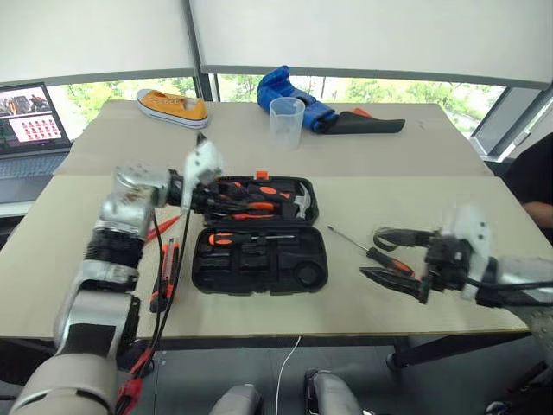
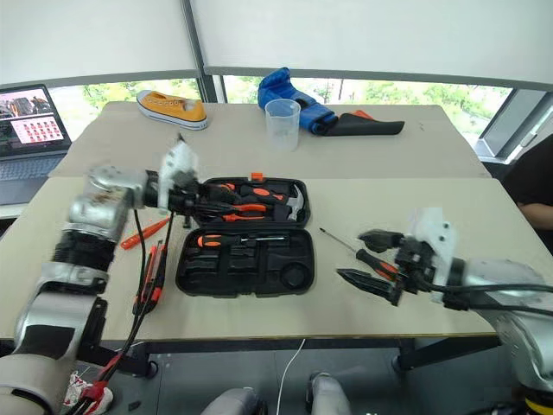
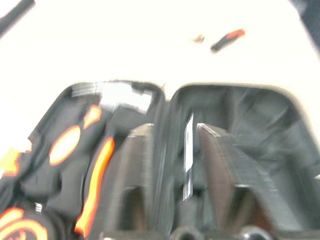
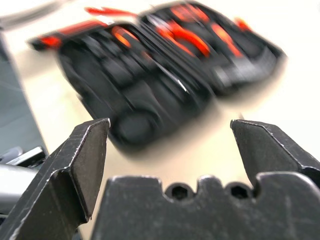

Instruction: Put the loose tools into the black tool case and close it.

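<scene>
Case open, no legible writing | left tool – fingers apart, empty | right tool – wide, empty

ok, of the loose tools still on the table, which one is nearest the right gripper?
The black-and-orange-handled screwdriver lying right of the black tool case, just beside the open right gripper. The thin orange tester screwdriver and utility knife lie left of the case.

You have the open tool case mid-table. Left of it lie a tester screwdriver and utility knife; right of it, one screwdriver; behind it, a cup.
</scene>
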### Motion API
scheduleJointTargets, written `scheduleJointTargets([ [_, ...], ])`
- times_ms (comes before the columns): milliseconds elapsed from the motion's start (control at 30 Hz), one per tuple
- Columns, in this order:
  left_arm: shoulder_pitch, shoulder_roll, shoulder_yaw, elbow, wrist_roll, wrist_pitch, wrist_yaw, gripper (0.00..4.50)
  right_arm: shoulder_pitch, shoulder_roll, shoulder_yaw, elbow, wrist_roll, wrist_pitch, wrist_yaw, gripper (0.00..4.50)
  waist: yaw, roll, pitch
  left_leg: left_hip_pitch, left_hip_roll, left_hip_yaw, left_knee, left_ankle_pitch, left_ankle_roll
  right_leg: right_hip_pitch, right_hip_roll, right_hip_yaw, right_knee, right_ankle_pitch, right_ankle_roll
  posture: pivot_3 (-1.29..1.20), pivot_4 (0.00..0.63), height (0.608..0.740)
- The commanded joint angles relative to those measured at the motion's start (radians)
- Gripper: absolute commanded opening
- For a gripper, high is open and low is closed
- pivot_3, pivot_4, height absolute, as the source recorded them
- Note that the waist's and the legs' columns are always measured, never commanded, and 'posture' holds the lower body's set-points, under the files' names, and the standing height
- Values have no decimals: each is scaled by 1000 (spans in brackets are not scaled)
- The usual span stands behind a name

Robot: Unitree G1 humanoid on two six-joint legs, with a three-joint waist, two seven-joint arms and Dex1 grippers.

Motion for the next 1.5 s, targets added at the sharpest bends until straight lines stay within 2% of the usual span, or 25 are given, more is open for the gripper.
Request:
scheduleJointTargets([
  [33, 95, 39, 51, -309, -178, 232, 7, 3287, 151, 2, -159, 2, -42, -27, 20, 4500, 0, 0, 0, 1, 0, 0, 0, 0, 0, 1, 0, 0, 0, 0, 0, 0, 150, 724],
  [133, 154, 42, 65, -476, -265, 332, 52, 4313, 189, 0, -166, 55, -85, -68, 24, 4500, 1, 0, 0, 2, -1, 0, 1, 0, 0, 2, 1, 1, -4, 0, 0, 0, 150, 724],
  [167, 168, 42, 67, -516, -285, 352, 66, 4448, 188, -2, -158, 74, -96, -78, 26, 4500, 0, 0, 0, 3, -1, 0, 2, 0, 0, 3, 0, 2, -4, 0, 0, 0, 150, 724],
  [233, 194, 39, 66, -573, -307, 362, 94, 4448, 154, -3, -112, 123, -125, -102, 24, 4500, -1, 1, 0, 5, 0, 0, 2, 0, 0, 6, 1, 3, -4, 1, 1, 0, 150, 724],
  [333, 209, 48, 52, -598, -313, 360, 114, 4448, 75, 2, -31, 197, -171, -132, 13, 4500, -7, 1, 1, 16, 1, 1, -1, 0, -1, 16, 2, 7, -4, 0, 1, 0, 150, 724],
  [367, 216, 56, 42, -602, -306, 348, 111, 4448, 39, 4, 10, 227, -196, -148, 9, 4500, -9, 1, 1, 18, 2, 1, -2, -1, -4, 18, 2, 10, -4, -4, 8, 0, 150, 724],
  [533, 236, 79, 22, -607, -299, 322, 116, 4448, -132, 30, 199, 375, -304, -196, 9, 4500, -15, 1, 1, 20, 3, 4, -3, 1, -4, 16, 5, 15, -3, -2, 5, 0, 150, 724],
  [567, 239, 82, 20, -608, -299, 319, 117, 4448, -158, 37, 226, 399, -319, -207, 11, 4500, -15, 1, 1, 20, 3, 4, -3, 1, -4, 16, 5, 15, -3, 1, 0, 0, 150, 724],
  [700, 263, 101, -3, -624, -271, 279, 114, 4448, -265, 93, 309, 520, -380, -227, -16, 4500, -15, 1, 1, 19, 3, 5, -3, 1, -3, 15, 6, 15, -3, 1, -1, 0, 150, 724],
  [833, 280, 114, -8, -635, -266, 265, 125, 4500, -290, 116, 339, 556, -404, -253, -4, 3469, -7, 1, 1, 17, 2, 4, -3, 1, -3, 12, 5, 15, -4, 1, -1, 0, 150, 724],
  [900, 287, 120, -7, -639, -268, 260, 128, 4500, -290, 121, 341, 547, -405, -252, -2, 2637, -4, 1, 1, 14, 1, 4, -3, 1, -3, 9, 5, 15, -4, 1, -1, 0, 150, 724],
  [967, 302, 131, -9, -644, -264, 252, 129, 4500, -287, 123, 334, 522, -398, -243, -3, 2124, -4, 1, 1, 14, 1, 4, -4, 1, -3, 9, 5, 15, -4, 1, -1, 0, 150, 724],
  [1067, 323, 148, -10, -641, -253, 233, 126, 4500, -283, 111, 313, 471, -397, -260, -10, 1077, -5, 2, 1, 14, 1, 4, -4, 1, -3, 8, 5, 16, -4, 1, -1, 0, 150, 724],
  [1200, 343, 187, 33, -599, -254, 225, 128, 4500, -322, 71, 266, 366, -322, -218, 45, 1043, -6, 2, 1, 15, 2, 5, -4, 1, -3, 8, 7, 17, -4, 1, -1, 0, 150, 724],
  [1300, 364, 232, 63, -588, -264, 221, 110, 4500, -393, 33, 300, 291, -259, -172, 138, 1043, -15, 3, 2, 15, 2, 5, -4, 1, -3, 8, 9, 18, -4, 1, -1, 0, 150, 724],
  [1367, 376, 253, 74, -583, -262, 209, 102, 4500, -454, 27, 371, 274, -270, -181, 188, 1043, -18, 3, 2, 15, 4, 5, -4, 1, -3, 8, 12, 18, -4, 1, -1, 0, 150, 724],
  [1500, 410, 292, 122, -581, -281, 215, 97, 4500, -634, 107, 563, 357, -384, -253, 243, 1043, -27, 2, 2, 15, 5, 5, -4, 1, -3, 8, 13, 18, -5, 1, -1, 0, 150, 724],
])
